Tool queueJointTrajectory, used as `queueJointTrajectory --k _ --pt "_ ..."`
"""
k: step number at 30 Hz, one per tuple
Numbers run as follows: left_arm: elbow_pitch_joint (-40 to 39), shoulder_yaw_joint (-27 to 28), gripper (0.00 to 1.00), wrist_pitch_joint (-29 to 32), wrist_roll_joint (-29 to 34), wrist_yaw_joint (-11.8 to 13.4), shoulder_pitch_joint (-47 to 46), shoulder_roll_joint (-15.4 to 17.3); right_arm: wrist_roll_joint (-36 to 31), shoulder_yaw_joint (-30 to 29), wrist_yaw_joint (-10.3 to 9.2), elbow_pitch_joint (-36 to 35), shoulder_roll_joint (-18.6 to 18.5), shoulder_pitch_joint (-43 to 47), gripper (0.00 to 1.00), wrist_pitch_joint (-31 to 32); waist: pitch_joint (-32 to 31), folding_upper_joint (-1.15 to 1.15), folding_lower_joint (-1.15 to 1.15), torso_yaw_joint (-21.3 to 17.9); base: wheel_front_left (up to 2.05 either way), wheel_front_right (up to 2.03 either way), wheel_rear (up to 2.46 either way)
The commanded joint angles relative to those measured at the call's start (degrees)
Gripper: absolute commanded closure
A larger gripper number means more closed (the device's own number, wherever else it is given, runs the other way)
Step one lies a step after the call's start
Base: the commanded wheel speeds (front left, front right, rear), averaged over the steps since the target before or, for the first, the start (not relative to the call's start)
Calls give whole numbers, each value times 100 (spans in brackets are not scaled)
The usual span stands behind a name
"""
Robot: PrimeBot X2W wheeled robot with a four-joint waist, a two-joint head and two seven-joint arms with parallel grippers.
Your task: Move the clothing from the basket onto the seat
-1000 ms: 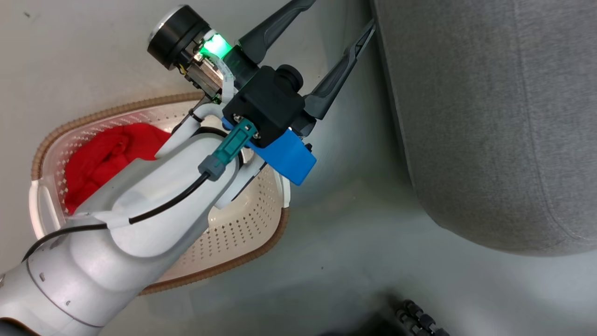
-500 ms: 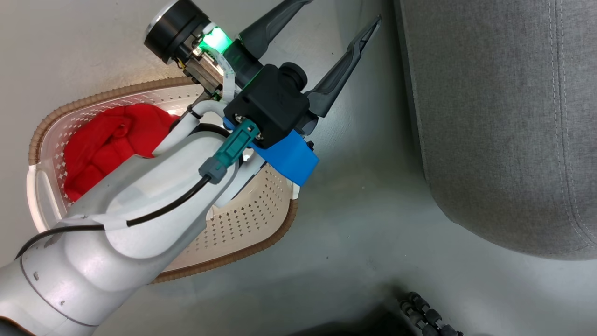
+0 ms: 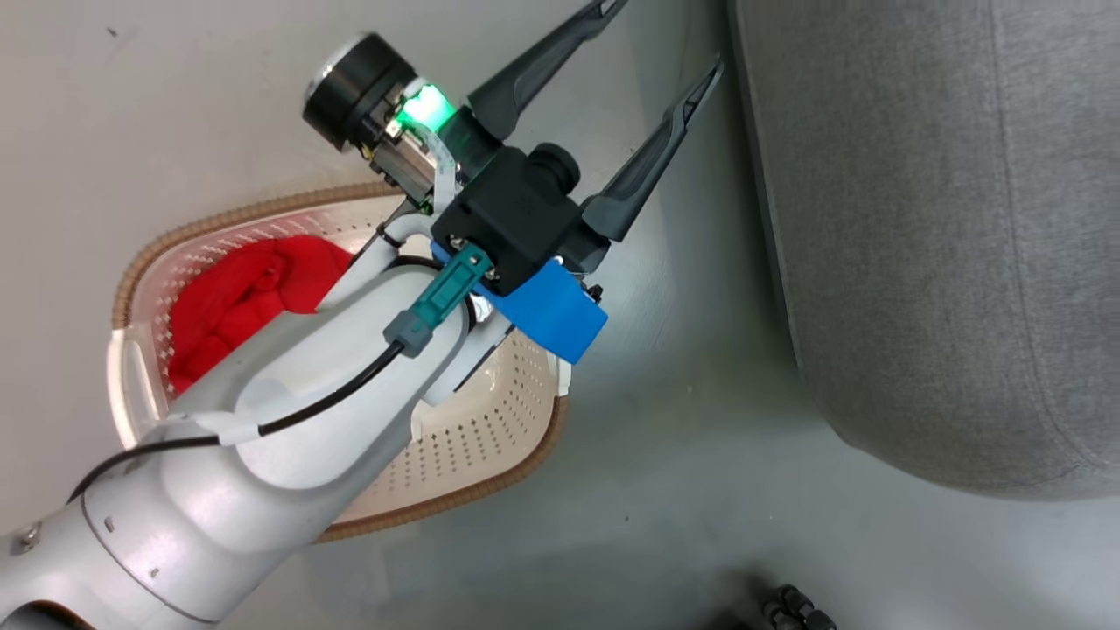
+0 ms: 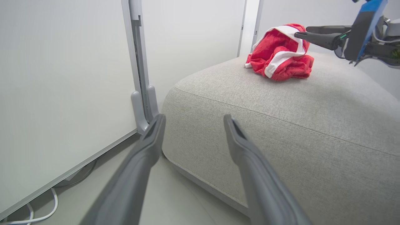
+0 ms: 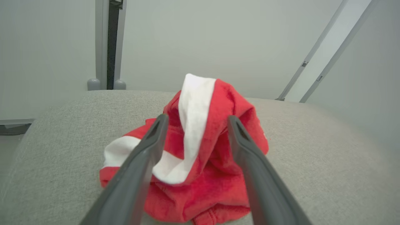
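Observation:
The cream basket (image 3: pixel 490 477) with a brown rim stands on the floor at the left of the head view. One red jersey (image 3: pixel 254 293) lies crumpled inside it, partly hidden by my left forearm. My left gripper (image 3: pixel 665 35) hovers open above the floor between the basket and the grey seat (image 3: pixel 945 245), and holds nothing. In the left wrist view that gripper (image 4: pixel 194 118) faces the seat's corner (image 4: pixel 281 109). A second red jersey with white trim (image 4: pixel 278 59) sits bunched on the seat. My right gripper (image 5: pixel 197 118) is open, its fingers either side of this jersey (image 5: pixel 218 175).
White wall panels with a grey post (image 4: pixel 140 78) stand just beyond the seat's corner. Cables (image 4: pixel 47 206) lie on the floor at the foot of the panels. A dark ribbed part (image 3: pixel 796 608) shows at the head view's bottom edge. Grey floor (image 3: pixel 682 455) separates basket and seat.
The head view has shifted a little, so basket and seat sit slightly further right. My left arm keeps its pose with fingers open. The jersey in the basket lies as before.

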Motion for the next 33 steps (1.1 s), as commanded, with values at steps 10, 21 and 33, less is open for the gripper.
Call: queueJointTrajectory --k 10,21,33 --pt "295 475 0 -297 -369 166 857 -95 -38 483 2 -1746 498 1321 0 -22 -1416 0 0 271 0 0 0" --pt "-168 2139 0 -302 -10 199 2513 -151 -112 1646 3 -2393 1149 2369 0 -21 -2688 0 0 710 0 0 0" --pt "-278 3922 0 -298 600 -269 4202 -660 -183 2081 2 -2411 1554 3282 0 -22 -3601 0 0 1093 0 0 0"
